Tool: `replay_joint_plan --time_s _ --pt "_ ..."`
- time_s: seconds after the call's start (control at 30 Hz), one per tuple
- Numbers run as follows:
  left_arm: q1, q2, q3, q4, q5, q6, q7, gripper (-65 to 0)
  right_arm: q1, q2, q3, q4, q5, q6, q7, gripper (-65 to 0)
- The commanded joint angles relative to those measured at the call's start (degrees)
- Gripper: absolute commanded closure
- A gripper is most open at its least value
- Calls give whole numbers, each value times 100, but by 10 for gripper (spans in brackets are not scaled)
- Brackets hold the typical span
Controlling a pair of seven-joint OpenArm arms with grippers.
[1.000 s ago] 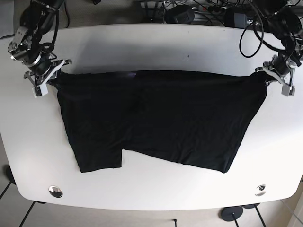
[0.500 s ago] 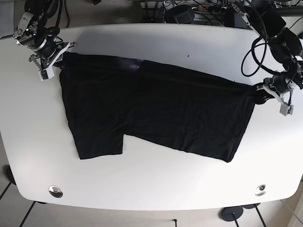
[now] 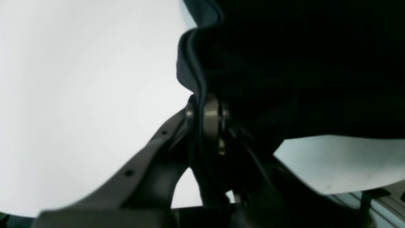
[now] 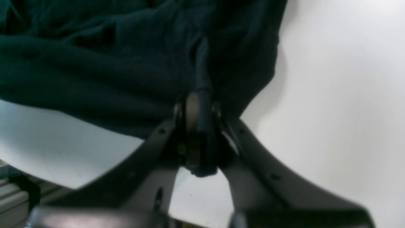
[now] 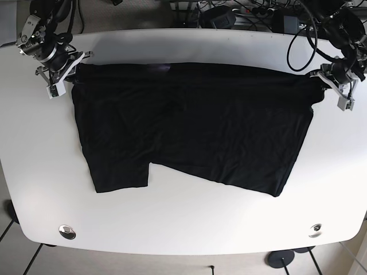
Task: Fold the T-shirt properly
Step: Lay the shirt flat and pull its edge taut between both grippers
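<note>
The black T-shirt (image 5: 189, 126) lies spread across the white table (image 5: 189, 223), its far edge stretched between two grippers. The left gripper (image 5: 335, 86) is clamped on the cloth at the shirt's corner on the base view's right; its wrist view shows a fold pinched between closed jaws. The right gripper (image 5: 60, 71) pinches the opposite corner likewise. One shirt, two grippers.
</note>
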Motion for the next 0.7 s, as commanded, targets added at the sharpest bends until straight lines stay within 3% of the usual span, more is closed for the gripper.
replay_joint_plan --time_s 0.03,0.07,0.13,0.3,0.37,0.53,0.63,0.7 --pt "98 -125 -33 193 -48 -22 -89 -18 21 77 38 106 39 -10 88 -19" --pt "168 -125 -33 228 -48 -13 -89 -61 21 77 29 106 48 -10 88 -19" --pt "441 -125 -42 377 -48 -5 -89 -236 21 77 21 106 48 -10 88 -19" --pt "1003 113 -428 1019 -56 -128 34 -371 29 77 12 106 48 -10 88 -19" --pt "1144 113 -437 1450 -56 -607 117 -385 29 77 3 106 48 -10 88 -19" --pt "1214 148 -639 1529 -39 -607 -248 -386 38 77 3 97 48 -10 88 -19" --pt "1197 341 -877 1168 -39 -607 -722 -389 38 77 -6 97 48 -10 88 -19" --pt "1188 350 -930 694 -48 -607 -757 -389 38 77 -6 97 48 -10 88 -19"
